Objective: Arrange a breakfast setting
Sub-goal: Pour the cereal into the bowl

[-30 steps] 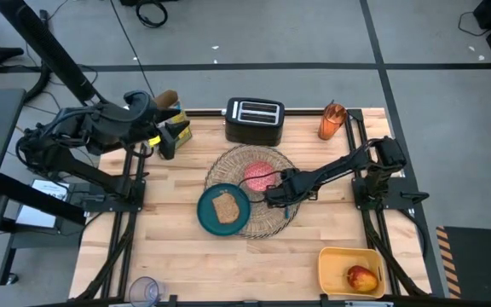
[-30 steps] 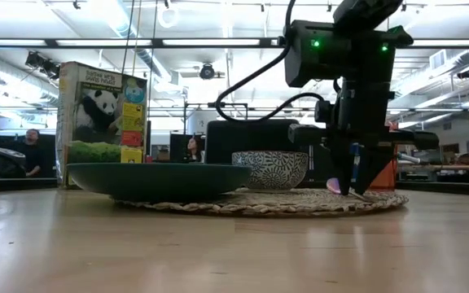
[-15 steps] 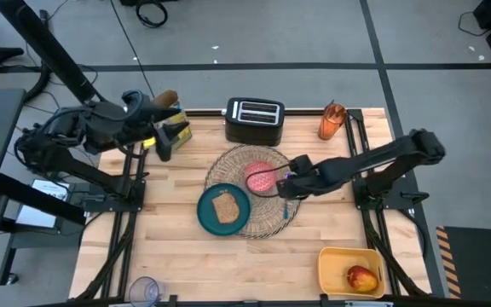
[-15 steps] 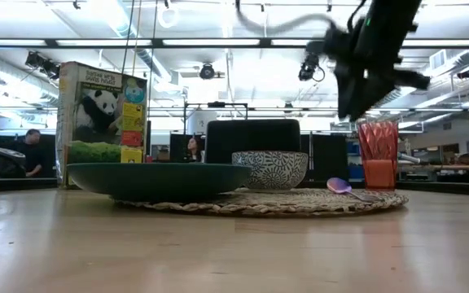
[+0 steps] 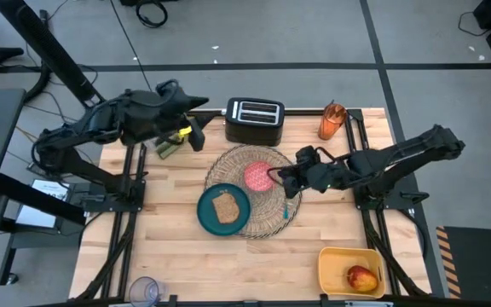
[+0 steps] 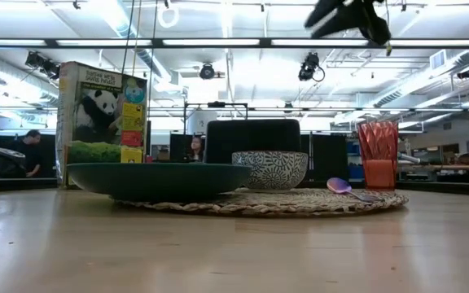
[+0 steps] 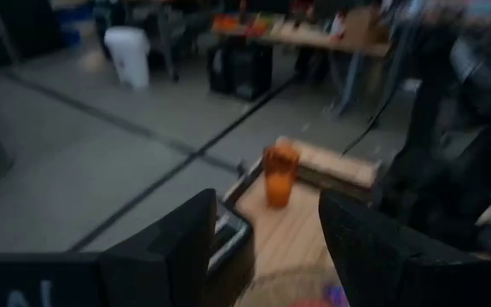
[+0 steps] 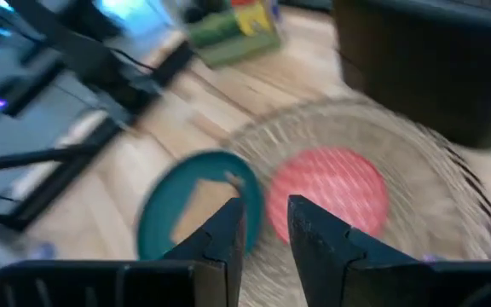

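While right pincer (image 5: 278,178) hangs released above wicker placemat (image 5: 275,213), spoon (image 6: 344,187) lies free below on mat w/ pink bowl (image 5: 258,176); teal plate (image 5: 208,217) holds toast (image 5: 225,207). Left pincer (image 5: 196,136) also released.

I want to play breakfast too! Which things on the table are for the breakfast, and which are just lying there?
For breakfast: wicker placemat, teal plate, toast slice, pink bowl, spoon, orange cup, apple, toaster, panda cereal box.

Just lying about: yellow bin.
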`<state>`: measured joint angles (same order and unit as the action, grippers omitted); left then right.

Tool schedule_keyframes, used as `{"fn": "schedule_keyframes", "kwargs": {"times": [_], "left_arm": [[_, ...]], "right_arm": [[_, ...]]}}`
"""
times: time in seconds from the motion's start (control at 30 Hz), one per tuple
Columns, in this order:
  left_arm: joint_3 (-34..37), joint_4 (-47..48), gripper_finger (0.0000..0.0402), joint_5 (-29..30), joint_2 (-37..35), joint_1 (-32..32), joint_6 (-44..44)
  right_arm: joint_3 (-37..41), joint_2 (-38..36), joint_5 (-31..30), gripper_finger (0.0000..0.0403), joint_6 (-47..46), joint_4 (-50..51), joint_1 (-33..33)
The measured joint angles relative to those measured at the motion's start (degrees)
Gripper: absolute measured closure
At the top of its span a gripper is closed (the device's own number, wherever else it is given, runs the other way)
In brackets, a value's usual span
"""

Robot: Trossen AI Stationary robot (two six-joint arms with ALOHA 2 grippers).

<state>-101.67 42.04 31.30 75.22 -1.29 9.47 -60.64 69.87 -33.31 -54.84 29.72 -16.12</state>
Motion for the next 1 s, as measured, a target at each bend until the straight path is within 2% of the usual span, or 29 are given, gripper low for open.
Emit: {"fn": "schedule_keyframes", "kwargs": {"times": [0.13,0.27,0.47,0.63,0.77,0.87,1.0], "left_arm": [[0.0,7.6,0.0184,0.0,-0.2,-3.0,3.6],[0.0,14.5,0.0184,0.0,-0.3,-6.5,6.9],[0.0,35.0,0.0184,-0.7,-1.0,-8.8,15.2],[0.0,46.8,0.0174,-2.2,-1.2,-9.3,22.2],[0.1,47.8,0.0134,-6.6,-1.2,-9.3,24.9],[0.1,47.9,0.0108,-6.3,-1.1,-10.1,24.8],[0.1,47.7,0.0101,-5.6,-1.0,-16.2,21.4]], "right_arm": [[0.0,-1.5,0.2,0.0282,3.7,-4.3,1.0],[0.0,-1.8,0.9,0.0246,4.3,-5.9,2.6],[0.0,-1.5,7.1,0.0181,5.9,-6.6,2.4],[0.0,-1.5,7.5,0.0148,11.6,-8.9,-0.6],[0.0,-1.5,7.2,0.0138,14.3,-8.9,-1.8],[0.0,-1.5,7.2,0.0137,15.0,-8.9,-1.9],[0.0,-1.5,7.2,0.0139,15.0,-8.9,-1.9]]}}
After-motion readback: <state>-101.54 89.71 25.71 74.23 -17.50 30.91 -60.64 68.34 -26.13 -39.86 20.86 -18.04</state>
